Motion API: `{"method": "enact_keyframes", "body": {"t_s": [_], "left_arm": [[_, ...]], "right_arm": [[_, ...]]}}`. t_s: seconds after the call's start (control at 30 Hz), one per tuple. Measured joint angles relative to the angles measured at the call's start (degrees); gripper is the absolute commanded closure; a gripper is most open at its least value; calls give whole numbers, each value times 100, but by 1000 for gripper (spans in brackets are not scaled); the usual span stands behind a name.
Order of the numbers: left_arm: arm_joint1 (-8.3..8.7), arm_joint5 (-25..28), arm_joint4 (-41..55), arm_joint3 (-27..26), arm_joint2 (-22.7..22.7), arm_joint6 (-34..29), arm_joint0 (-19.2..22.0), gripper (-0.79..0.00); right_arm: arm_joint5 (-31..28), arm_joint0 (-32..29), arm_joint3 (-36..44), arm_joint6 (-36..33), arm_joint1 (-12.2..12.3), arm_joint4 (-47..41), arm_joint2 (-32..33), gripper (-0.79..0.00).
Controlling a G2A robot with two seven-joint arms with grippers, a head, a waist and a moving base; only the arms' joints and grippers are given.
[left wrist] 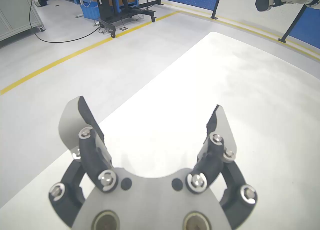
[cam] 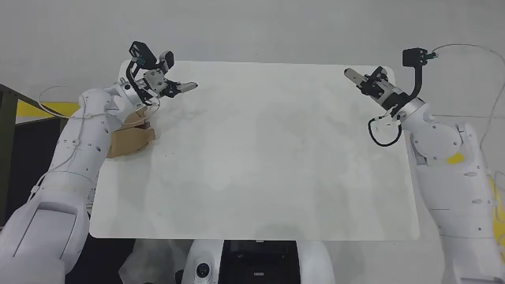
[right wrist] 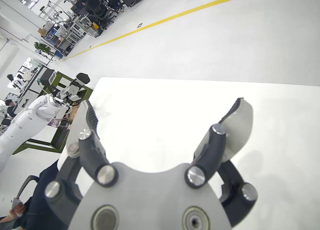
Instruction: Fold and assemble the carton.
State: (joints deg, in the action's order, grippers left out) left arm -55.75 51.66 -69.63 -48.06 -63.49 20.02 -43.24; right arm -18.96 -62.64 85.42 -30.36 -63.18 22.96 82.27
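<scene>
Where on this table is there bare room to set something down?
The white table is bare across its whole middle and near edge. It is crowded only at the far corners, where the left gripper and right gripper hover, fingers open, and at the left edge, where the carton sits.

Matt white table (left wrist: 250,95), brown cardboard carton (cam: 130,140).
Under your left gripper (left wrist: 148,106) and right gripper (right wrist: 163,102) the table looks smooth and matt, with faint grey smudges. On both you see satin brushed-metal finger plates, black ribbed pads (left wrist: 92,119) that look rubbery, matt black plastic links and shiny screw heads. Behind the left gripper, by its wrist, the carton is plain matt cardboard. Beyond the left gripper's fingertips, the pale floor (left wrist: 75,65) has a slight sheen.
</scene>
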Motion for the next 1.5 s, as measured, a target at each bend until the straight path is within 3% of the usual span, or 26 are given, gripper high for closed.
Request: {"method": "enact_keyframes", "body": {"t_s": [1.03,1.17,1.5], "left_arm": [[0,-19,13,-11,-7,-10,-14,-785],[33,-233,209,-216,-151,-224,-243,-785],[276,645,1744,-452,-851,-1335,-744,-785]], "right_arm": [[0,0,0,0,0,0,0,-785],[0,0,0,0,0,0,0,-785],[0,0,0,0,0,0,0,-785]]}}
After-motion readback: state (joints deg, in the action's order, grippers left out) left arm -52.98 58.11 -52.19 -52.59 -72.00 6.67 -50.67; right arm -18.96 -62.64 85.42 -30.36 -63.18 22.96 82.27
